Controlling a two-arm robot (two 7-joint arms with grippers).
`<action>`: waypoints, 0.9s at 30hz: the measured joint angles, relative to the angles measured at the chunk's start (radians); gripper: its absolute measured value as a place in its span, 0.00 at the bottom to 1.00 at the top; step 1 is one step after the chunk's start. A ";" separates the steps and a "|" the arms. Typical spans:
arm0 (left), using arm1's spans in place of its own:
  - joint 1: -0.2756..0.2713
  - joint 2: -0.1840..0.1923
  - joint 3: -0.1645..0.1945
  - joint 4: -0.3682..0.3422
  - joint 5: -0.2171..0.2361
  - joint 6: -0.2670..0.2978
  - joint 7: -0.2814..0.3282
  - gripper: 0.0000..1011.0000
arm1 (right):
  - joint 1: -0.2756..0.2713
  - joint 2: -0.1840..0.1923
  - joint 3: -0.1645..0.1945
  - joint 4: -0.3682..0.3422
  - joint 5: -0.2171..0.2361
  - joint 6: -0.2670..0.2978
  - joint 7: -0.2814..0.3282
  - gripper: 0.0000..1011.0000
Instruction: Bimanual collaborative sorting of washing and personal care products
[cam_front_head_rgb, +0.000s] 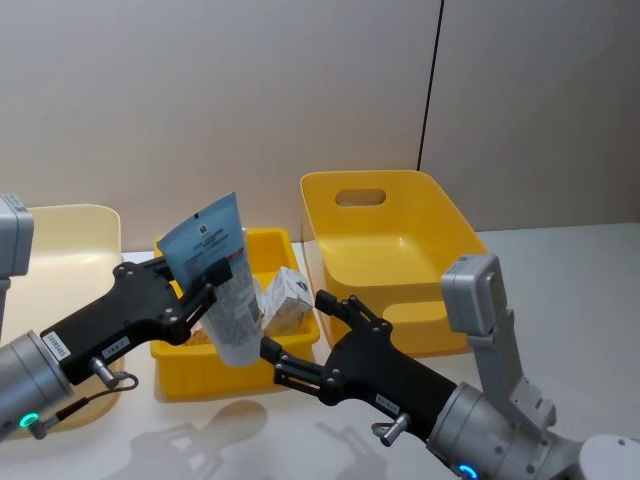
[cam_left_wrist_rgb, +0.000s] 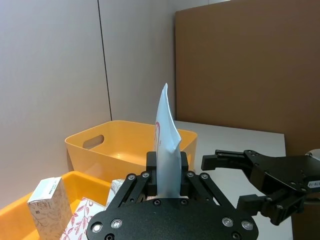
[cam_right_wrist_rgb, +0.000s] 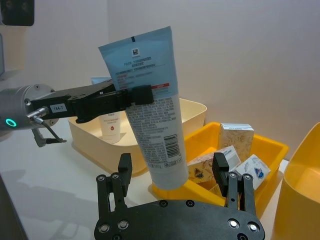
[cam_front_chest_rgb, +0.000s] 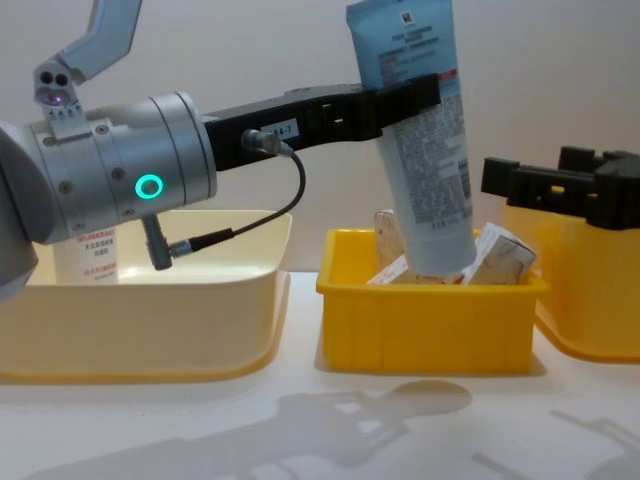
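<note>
Handover of pale-blue squeeze tube (cam_front_head_rgb: 225, 290) above small yellow bin (cam_front_chest_rgb: 430, 330), mid-table.
Near front edge: right gripper (cam_front_head_rgb: 297, 327), fingers spread wide beside tube's cap end, gripping nothing. Over the bin: left gripper (cam_front_head_rgb: 215, 275) clamped on tube's upper part, tube tilted, cap hanging clear of white patterned boxes (cam_right_wrist_rgb: 236, 135). Likely risks: releasing before right fingers close, dropping tube back; closing off-centre, twisting it or knocking boxes. Left edge: cream bin (cam_front_chest_rgb: 150, 330) holding white red-printed bottle (cam_right_wrist_rgb: 112, 127). Far right: large yellow bin (cam_front_head_rgb: 385, 250), interior apparently bare.
</note>
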 joint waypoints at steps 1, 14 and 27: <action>0.000 0.000 0.000 0.000 0.000 0.000 0.000 0.23 | 0.000 0.001 -0.002 -0.001 -0.001 0.000 0.000 0.99; 0.000 0.000 0.000 0.000 0.000 0.000 0.000 0.23 | 0.029 -0.019 -0.050 0.010 -0.083 -0.004 -0.054 0.99; 0.000 0.000 0.000 0.000 0.000 0.000 0.000 0.23 | 0.098 -0.060 -0.107 0.079 -0.151 -0.018 -0.060 0.99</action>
